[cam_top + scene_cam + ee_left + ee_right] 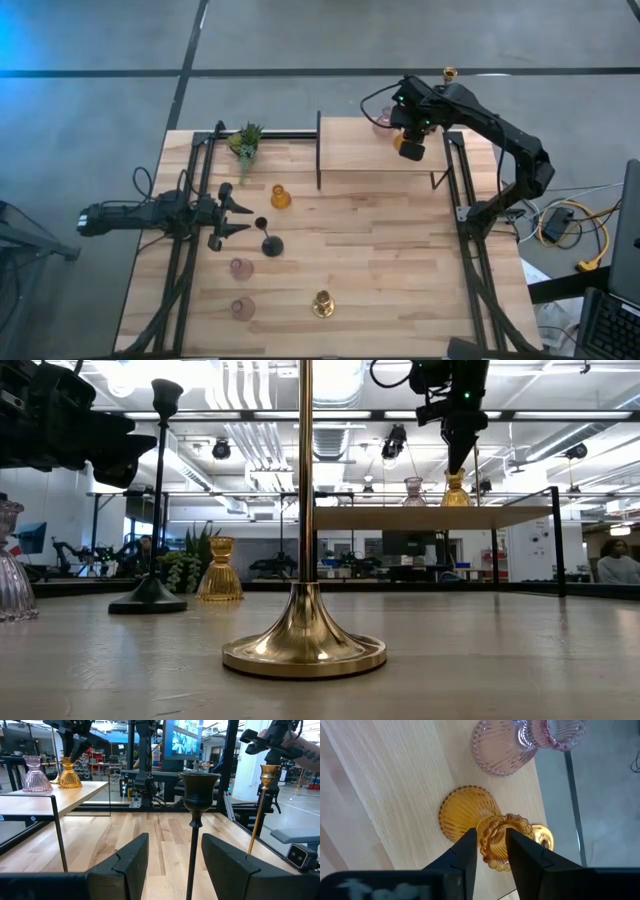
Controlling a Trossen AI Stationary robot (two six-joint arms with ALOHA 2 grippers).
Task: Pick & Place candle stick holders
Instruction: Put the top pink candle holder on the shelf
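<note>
High view gives you the wooden table with a raised shelf at about 1 o'clock. Your right tool hangs over that shelf, its fingers set around the neck of an amber glass holder that stands on the shelf just beside a pink glass holder; whether they actually press the glass, you cannot tell. Your left tool waits at 9 o'clock, fingers spread, facing the black stemmed holder near the centre. Also on the table: a gold holder at 6 o'clock, a second amber holder, two pink holders at 7 o'clock.
</note>
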